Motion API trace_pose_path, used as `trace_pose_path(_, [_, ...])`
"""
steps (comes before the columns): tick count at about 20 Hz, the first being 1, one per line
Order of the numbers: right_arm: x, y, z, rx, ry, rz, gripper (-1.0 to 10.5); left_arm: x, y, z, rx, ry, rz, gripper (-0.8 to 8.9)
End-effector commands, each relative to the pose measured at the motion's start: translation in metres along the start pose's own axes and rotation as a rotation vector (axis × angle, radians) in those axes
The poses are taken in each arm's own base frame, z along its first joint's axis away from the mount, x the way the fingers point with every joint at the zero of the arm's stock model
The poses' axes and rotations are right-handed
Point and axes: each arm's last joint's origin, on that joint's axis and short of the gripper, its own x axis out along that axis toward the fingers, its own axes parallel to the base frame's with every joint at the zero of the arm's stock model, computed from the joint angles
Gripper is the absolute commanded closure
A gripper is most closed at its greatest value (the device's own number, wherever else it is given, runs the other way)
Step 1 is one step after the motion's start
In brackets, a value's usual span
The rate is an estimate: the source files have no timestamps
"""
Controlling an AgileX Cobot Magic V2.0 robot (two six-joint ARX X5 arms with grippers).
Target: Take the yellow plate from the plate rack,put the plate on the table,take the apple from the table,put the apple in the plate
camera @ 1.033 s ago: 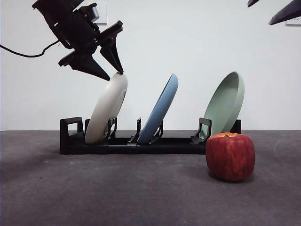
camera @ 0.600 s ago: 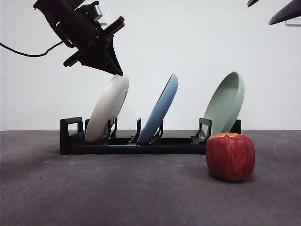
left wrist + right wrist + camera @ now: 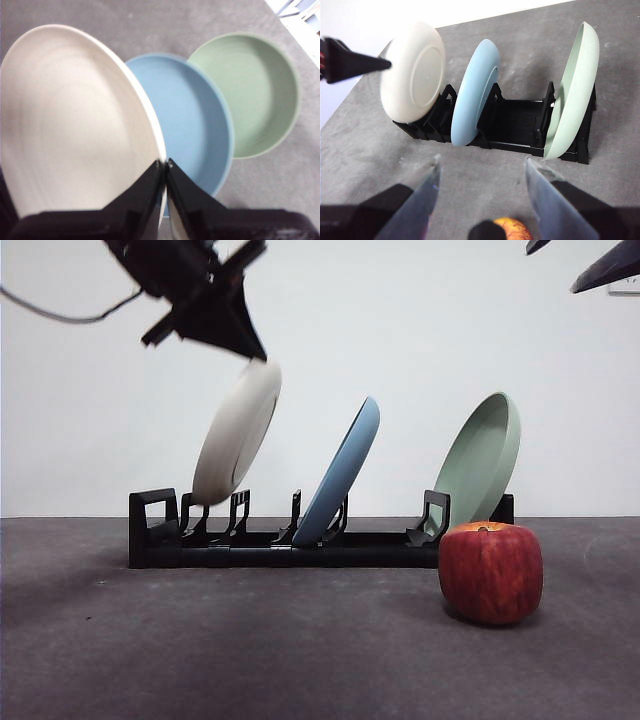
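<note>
From my station the yellow plate [image 3: 236, 433] reads as smooth and matt, cream with faint concentric rings across its face, and the blue plate [image 3: 339, 474] and green plate [image 3: 479, 463] beside it carry the same dull, unglazed-looking finish. The plate rack [image 3: 290, 545] looks like black moulded plastic with a slight sheen, while the worktop [image 3: 250, 640] is dark grey, speckled and matt. The apple [image 3: 490, 571] has a softly glossy red skin streaked with yellow, and I see the left claw [image 3: 164, 163] as matt black plastic.
</note>
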Motion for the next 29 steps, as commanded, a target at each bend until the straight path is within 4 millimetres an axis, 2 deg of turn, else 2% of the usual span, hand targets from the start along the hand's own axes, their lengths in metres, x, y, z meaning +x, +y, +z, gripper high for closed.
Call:
trace_pose_path(1, [0.0, 0.0, 0.002, -0.009, -0.006, -0.001, 6.6, -0.011, -0.014, 0.01, 0.053, -0.001, -0.011, 8.22])
trace_pose_path(6, [0.0, 0.0, 0.002, -0.009, -0.007, -0.003, 6.6, -0.037, -0.039, 0.019, 0.12, 0.024, -0.033, 8.22])
trace_pose_path(9, [0.0, 0.0, 0.002, -0.01, -0.008, -0.006, 6.6, -0.054, -0.057, 0.017, 0.167, 0.039, -0.051, 8.22])
trace_pose_path(15, [0.0, -0.002, 0.002, -0.012, -0.019, -0.067, 6.6, -0.092, -0.094, 0.0, 0.279, 0.099, -0.026, 8.22])
trace_pose_path(20, [0.0, -0.002, 0.002, -0.012, -0.022, -0.08, 6.6, -0.115, -0.129, -0.02, 0.372, 0.157, 0.011, 8.22])
trace_pose_path(25, [0.0, -0.002, 0.002, -0.02, -0.021, -0.08, 6.6, -0.108, -0.174, -0.054, 0.525, 0.296, 0.09, 8.22])
trace_pose_path(27, [0.0, -0.002, 0.002, -0.02, -0.021, -0.08, 6.6, -0.098, -0.191, -0.073, 0.576, 0.33, 0.101, 8.22])
trace_pose_path(29, [0.0, -0.002, 0.002, -0.02, -0.021, -0.08, 6.6, -0.084, -0.199, -0.092, 0.607, 0.373, 0.147, 8.22])
